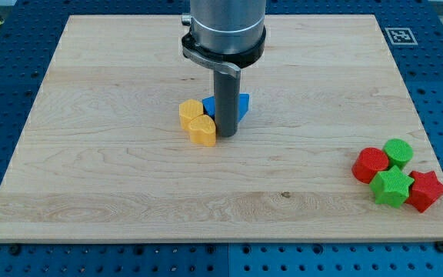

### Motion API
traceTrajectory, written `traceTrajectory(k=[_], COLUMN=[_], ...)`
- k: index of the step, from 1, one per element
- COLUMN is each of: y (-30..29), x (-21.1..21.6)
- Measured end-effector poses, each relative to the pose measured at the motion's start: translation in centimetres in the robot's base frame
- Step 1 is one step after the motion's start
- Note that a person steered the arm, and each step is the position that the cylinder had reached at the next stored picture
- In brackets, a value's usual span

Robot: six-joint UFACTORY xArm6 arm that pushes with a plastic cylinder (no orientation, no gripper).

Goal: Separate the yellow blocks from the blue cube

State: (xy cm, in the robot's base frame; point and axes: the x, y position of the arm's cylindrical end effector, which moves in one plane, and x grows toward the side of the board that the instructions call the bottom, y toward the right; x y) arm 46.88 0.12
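Observation:
Two yellow blocks sit together near the middle of the wooden board [129, 177]: a yellow hexagonal block [191, 112] and, just below it, a yellow heart-like block [202, 131]. A blue cube [241, 105] lies right behind the rod, partly hidden by it; a sliver of blue also shows between the rod and the upper yellow block. My tip [226, 136] rests on the board just to the right of the lower yellow block, touching or nearly touching it, between the yellow blocks and the visible part of the blue cube.
A cluster sits at the board's lower right: a red cylinder [371, 163], a green cylinder [398, 152], a green star [391, 188] and a red star [426, 191]. The arm's grey body [227, 27] hangs over the board's top middle. A marker tag [398, 35] lies off the top right corner.

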Motion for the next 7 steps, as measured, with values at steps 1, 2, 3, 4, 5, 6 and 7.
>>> traceTrajectory(k=[1, 2, 3, 4, 5, 6, 7], y=[-0.3, -0.3, -0.4, -0.8, -1.6, -2.5, -2.5], x=[0.0, 0.0, -1.5, -3.6, -4.8, -5.0, -2.9])
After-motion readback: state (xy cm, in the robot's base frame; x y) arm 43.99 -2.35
